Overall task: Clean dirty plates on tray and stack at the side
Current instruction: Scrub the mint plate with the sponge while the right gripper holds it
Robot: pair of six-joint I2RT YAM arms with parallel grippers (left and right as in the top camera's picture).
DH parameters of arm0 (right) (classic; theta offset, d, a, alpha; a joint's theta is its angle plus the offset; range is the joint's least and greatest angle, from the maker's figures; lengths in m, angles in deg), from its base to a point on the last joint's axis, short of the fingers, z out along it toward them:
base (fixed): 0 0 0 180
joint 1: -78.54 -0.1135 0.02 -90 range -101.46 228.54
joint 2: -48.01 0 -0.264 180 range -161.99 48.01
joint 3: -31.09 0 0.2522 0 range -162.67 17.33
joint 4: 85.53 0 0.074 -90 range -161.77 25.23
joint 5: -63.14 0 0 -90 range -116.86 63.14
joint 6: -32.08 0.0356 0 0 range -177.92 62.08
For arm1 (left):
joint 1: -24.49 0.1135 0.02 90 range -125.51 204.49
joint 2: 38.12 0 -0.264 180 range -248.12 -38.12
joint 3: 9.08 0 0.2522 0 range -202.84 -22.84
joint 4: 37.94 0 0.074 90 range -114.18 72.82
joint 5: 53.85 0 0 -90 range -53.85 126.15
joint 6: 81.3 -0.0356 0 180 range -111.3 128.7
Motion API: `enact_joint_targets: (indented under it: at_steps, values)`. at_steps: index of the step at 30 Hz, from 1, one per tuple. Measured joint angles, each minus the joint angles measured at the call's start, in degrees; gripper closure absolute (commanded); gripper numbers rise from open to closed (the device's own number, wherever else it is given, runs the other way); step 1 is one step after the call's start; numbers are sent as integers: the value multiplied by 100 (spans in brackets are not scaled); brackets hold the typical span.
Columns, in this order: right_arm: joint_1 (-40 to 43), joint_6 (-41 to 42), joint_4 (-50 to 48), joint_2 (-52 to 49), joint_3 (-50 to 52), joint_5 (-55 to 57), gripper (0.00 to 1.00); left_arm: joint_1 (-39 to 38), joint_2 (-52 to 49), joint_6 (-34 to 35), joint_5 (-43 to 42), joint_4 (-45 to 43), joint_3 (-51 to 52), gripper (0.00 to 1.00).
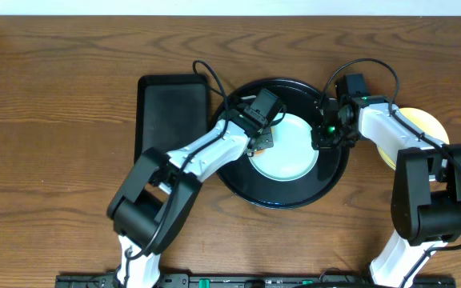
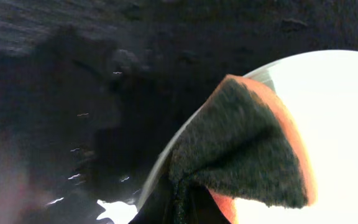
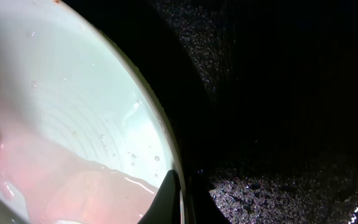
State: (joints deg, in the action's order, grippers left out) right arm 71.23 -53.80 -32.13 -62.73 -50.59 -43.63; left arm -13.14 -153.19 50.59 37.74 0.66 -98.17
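Observation:
One pale mint-blue plate [image 1: 288,150] lies on the round black tray [image 1: 282,196]. My left gripper [image 1: 261,142] is shut on a sponge [image 2: 241,146] with a dark scouring face and an orange body. The sponge rests on the plate's left part [image 2: 340,124]. My right gripper [image 1: 327,136] is shut on the plate's right rim [image 3: 166,134], one finger [image 3: 166,196] inside and the other outside. A watery reddish film [image 3: 61,186] spreads over the plate near that rim. A pale yellow plate [image 1: 424,126] sits on the table right of the tray, partly under my right arm.
A rectangular black tray [image 1: 173,112] lies just left of the round tray, touching it. Wooden table [image 1: 54,120] surrounds both. The grainy black tray floor [image 3: 278,186] fills the right wrist view beside the plate. Both arms' cables arch over the tray's far rim.

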Motion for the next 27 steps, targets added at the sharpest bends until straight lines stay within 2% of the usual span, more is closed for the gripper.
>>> enact_joint_targets:
  at_steps: [10, 17, 22, 27]
  values:
    - [0, 2, 44, 0, -2, 0, 99, -42, -560, 745, -1248, -1469, -225, 93]
    - [0, 2, 48, 0, -2, 0, 99, -63, -710, 710, -1703, -2022, -225, 92]
    - [0, 0, 63, 0, -9, 0, 99, -2, -715, 149, -1696, -1869, -256, 93]
    - [0, 2, 76, -2, -13, 0, 99, 264, -699, -372, -1635, -651, -638, 93]
